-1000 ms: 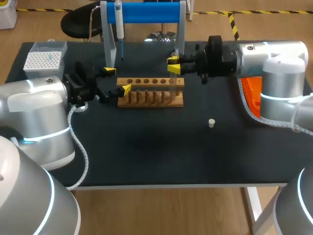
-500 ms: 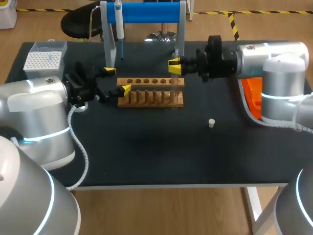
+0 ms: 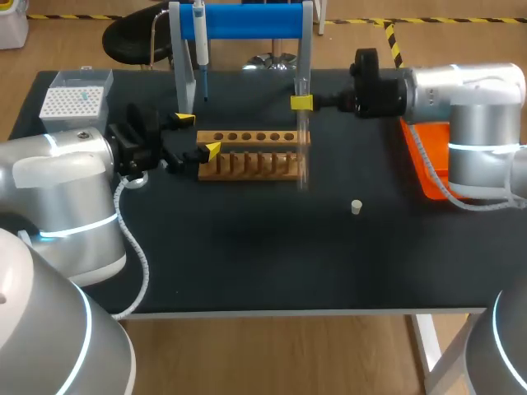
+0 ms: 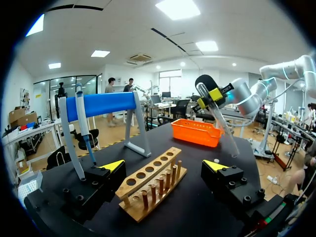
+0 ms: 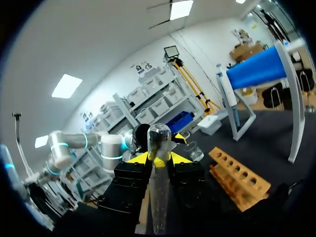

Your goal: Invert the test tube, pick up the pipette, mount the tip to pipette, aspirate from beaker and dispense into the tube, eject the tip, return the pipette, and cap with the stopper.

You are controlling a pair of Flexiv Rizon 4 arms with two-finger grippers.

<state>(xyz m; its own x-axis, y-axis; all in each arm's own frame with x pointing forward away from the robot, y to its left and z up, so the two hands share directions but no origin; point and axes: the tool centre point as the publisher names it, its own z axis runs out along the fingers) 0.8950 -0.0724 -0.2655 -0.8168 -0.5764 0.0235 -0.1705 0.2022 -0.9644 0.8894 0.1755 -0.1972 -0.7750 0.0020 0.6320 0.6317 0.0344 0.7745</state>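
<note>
Overhead, stopper, right wrist, test tube pinched

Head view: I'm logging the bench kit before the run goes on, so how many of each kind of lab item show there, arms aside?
test tube: 1
wooden rack: 1
pipette: 1
blue stand: 1
tip box: 1
stopper: 1
orange tray: 1
beaker: 1
Total: 8
</note>
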